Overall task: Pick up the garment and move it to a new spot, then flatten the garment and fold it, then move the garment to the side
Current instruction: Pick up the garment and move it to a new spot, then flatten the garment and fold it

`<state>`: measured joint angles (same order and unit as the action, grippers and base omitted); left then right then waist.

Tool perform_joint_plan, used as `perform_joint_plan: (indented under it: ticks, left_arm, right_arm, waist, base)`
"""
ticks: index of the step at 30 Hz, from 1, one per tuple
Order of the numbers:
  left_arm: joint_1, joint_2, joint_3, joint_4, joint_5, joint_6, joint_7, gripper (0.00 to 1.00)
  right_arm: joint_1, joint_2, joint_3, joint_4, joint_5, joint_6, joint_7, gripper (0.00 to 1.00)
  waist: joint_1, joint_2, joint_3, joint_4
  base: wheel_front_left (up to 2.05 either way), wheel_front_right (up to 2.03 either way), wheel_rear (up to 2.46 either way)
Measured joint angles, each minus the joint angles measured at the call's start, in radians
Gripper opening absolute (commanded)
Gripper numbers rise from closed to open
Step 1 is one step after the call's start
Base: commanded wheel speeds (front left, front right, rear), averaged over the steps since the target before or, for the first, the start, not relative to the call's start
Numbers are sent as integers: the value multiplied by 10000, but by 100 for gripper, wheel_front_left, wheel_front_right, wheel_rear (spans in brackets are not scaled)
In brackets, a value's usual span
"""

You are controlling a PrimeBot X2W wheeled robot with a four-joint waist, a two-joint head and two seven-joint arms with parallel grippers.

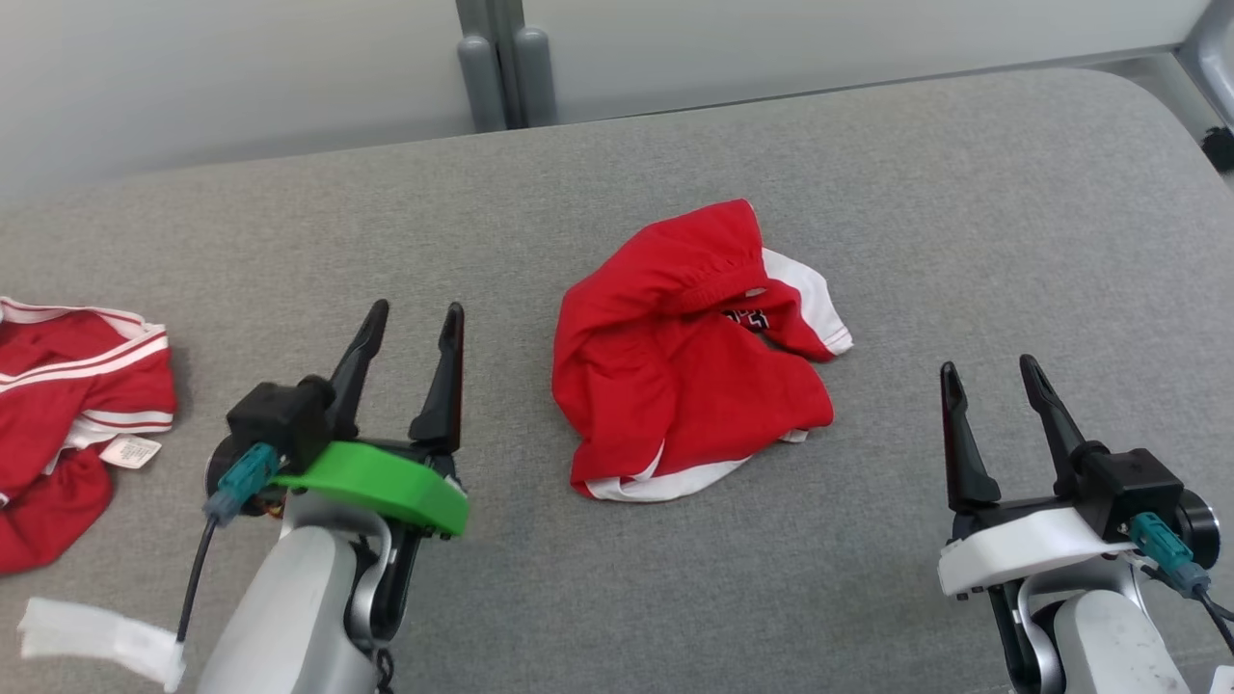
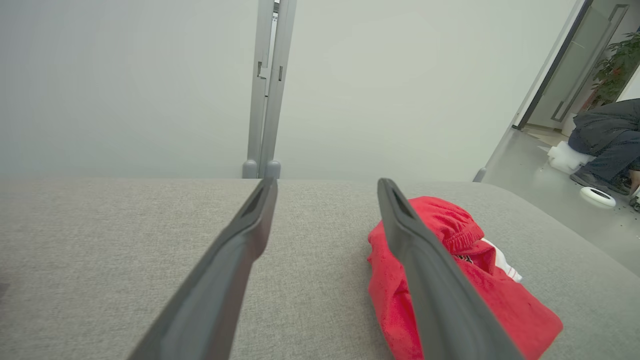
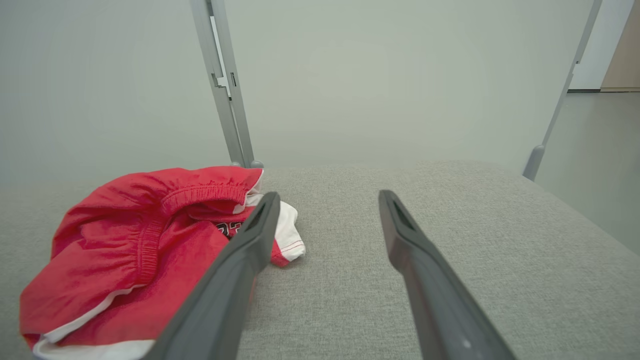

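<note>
Head view, shorts: crumpled red shorts (image 1: 689, 357) with white trim lie mid-table on the grey table (image 1: 964, 173). The long axis runs from the table's near edge towards its far edge, with the elastic waistband farthest and the white hem nearest.
Head view, left gripper (image 1: 416, 308): fingers spread and empty, over the table's left half, apart from the shorts.
Head view, right gripper (image 1: 989, 365): fingers spread and empty, over the table's right half.
Head view, striped garment (image 1: 67, 386): red and white, at the table's left edge.
Left wrist view, left gripper (image 2: 327, 182): released. The shorts (image 2: 520, 310) lie on the table behind its right finger.
Right wrist view, right gripper (image 3: 328, 194): released. The shorts (image 3: 115, 250) lie on the table behind its left finger, waistband uppermost.
</note>
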<state>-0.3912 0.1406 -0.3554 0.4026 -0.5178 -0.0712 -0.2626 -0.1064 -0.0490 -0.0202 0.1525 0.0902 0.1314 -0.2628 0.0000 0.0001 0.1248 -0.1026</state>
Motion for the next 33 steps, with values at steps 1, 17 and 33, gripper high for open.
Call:
perform_joint_plan:
  ticks: [1,17,33]
  left_arm:
    - [239,-10,242,-290,263,8,-10,100]
    - [3023,-744,2433,-1480,2755,-449,-15,100]
    - [3210,-878,2491,-1540,2941,-566,-15,100]
  right_arm:
    - [32,-2,-58,-12,-46,0,0,100]
    - [831,0,-708,244,-479,0,0,100]
    - [996,0,-731,435,-318,0,0,100]
  waist:
    - [0,0,-36,73]
    - [0,0,-791,1287]
    - [0,0,-949,1289]
  base:
    - [0,0,0]
    - [0,0,0]
    - [0,0,0]
